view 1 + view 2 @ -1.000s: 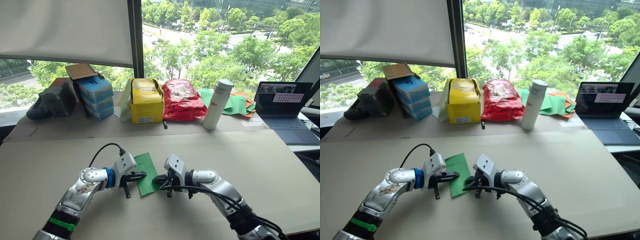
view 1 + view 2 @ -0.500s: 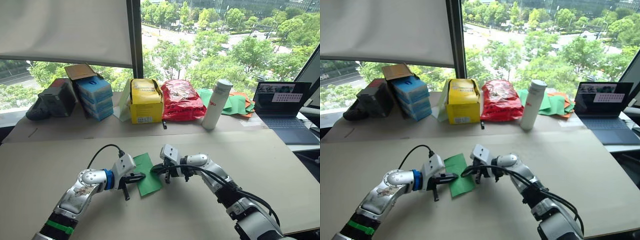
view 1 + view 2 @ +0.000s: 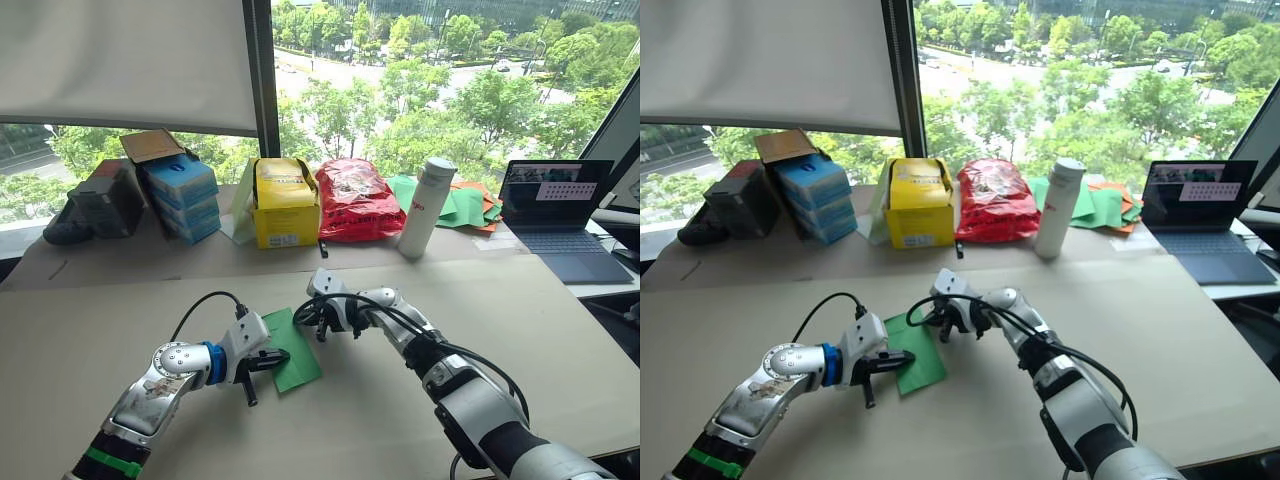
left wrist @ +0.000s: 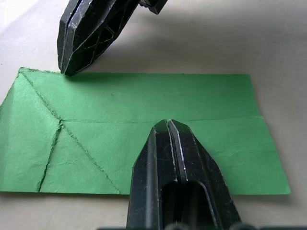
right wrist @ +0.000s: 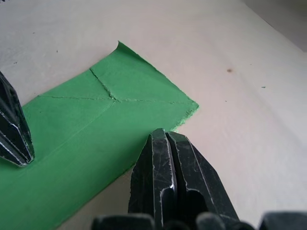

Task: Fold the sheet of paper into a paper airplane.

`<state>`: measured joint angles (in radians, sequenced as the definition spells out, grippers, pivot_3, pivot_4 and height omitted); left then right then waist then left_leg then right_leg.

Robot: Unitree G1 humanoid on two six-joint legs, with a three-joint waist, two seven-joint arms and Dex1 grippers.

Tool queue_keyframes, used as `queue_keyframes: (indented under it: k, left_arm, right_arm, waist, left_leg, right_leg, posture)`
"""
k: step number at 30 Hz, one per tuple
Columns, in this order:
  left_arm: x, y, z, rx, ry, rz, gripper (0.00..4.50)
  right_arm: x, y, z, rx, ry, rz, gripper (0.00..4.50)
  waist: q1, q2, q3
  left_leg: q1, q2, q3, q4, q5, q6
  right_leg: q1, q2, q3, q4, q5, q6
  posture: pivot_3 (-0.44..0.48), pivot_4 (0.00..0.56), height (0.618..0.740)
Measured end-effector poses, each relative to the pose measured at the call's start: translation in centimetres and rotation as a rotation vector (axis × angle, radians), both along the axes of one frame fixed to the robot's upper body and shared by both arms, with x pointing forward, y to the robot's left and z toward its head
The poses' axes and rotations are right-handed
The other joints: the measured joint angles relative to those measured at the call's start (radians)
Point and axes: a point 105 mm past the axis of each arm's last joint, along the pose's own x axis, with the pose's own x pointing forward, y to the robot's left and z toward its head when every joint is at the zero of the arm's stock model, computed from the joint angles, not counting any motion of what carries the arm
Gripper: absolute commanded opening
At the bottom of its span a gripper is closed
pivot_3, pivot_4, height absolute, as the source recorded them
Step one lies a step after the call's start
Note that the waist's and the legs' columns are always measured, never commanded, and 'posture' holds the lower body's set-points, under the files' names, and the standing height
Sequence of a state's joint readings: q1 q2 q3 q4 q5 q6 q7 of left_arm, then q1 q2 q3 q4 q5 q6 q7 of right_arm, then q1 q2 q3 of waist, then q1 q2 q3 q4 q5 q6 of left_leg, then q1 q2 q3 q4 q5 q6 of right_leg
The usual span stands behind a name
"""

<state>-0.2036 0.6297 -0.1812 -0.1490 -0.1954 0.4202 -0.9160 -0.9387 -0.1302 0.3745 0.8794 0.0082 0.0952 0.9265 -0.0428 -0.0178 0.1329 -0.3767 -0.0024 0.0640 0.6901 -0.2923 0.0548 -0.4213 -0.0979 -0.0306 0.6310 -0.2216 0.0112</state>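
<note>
The left tool (image 3: 272, 359) was seen clenched, its tips pressed on the middle of the sheet of paper (image 3: 291, 347), which lay flat on the surface (image 3: 520, 330) between the two arms. The sheet's long axis ran from near to far, tilted slightly leftward at the far end, with diagonal creases meeting at one end. To its right, the right tool (image 3: 312, 318) was likewise clenched and set just at the sheet's far right edge. The right tool was judged better placed to lift that edge, the left to pin the sheet.
</note>
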Motion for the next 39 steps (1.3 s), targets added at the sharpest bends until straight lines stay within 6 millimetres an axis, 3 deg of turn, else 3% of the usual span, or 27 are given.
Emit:
queue_keyframes:
  k: [13, 21, 24, 28, 34, 39]
  left_arm:
    - [-0.2, -0.1, 0.1, 0.001, -0.004, -0.004, 0.0]
    - [-0.3, -0.3, 0.3, 0.0, -0.01, -0.015, 0.0]
    - [-0.3, -0.4, 0.3, 0.0, -0.011, -0.016, 0.0]
    - [-0.3, -0.4, 0.3, 0.001, -0.011, -0.017, 0.0]
    - [-0.3, -0.3, 0.2, 0.007, -0.004, -0.012, 0.0]
    - [-0.3, -0.3, 0.2, 0.008, -0.001, -0.013, 0.0]
  right_arm:
    - [0.8, 0.8, 0.8, 0.031, -0.029, -0.023, 0.05]
    - [0.5, 2.6, 4.1, 0.138, -0.117, 0.027, 0.05]
    - [0.2, 3.2, 3.7, 0.114, -0.118, 0.039, 0.05]
    - [-0.3, 2.1, 0.6, 0.031, -0.055, 0.019, 0.05]
    - [-0.6, 1.1, 0.1, -0.002, -0.052, 0.024, 0.05]
    - [-2.0, -0.1, -0.4, -0.009, -0.032, 0.055, 0.05]
  waist:
    - [-0.003, 0.002, 0.001]
    - [-0.001, 0.003, 0.001]
    - [0.0, 0.003, 0.002]
    - [0.0, 0.003, 0.002]
    - [0.002, 0.003, 0.001]
    - [0.002, 0.003, 0.001]
  left_leg:
    - [0.001, 0.0, 0.001, -0.007, 0.003, -0.004]
    - [-0.005, 0.0, 0.0, -0.01, 0.006, -0.009]
    - [-0.005, 0.0, 0.0, -0.01, 0.006, -0.009]
    - [-0.005, 0.0, 0.0, -0.01, 0.006, -0.009]
    - [-0.002, 0.0, 0.0, -0.01, 0.004, -0.006]
    - [0.0, 0.0, 0.0, -0.01, 0.003, -0.004]
  right_leg:
    - [-0.003, 0.0, 0.002, -0.001, 0.001, -0.002]
    - [-0.006, 0.0, 0.001, -0.001, 0.001, -0.002]
    - [-0.007, 0.0, 0.0, -0.001, 0.001, -0.002]
    - [-0.006, 0.0, 0.0, -0.002, 0.001, -0.002]
    - [-0.004, 0.0, 0.0, -0.003, 0.001, -0.002]
    - [-0.003, 0.0, 0.0, -0.003, 0.001, -0.002]
  posture:
    - [0.0, 0.15, 0.74]
    - [0.0, 0.15, 0.74]
    - [0.0, 0.15, 0.74]
    - [0.0, 0.15, 0.74]
    - [0.0, 0.15, 0.74]
    - [0.0, 0.15, 0.74]
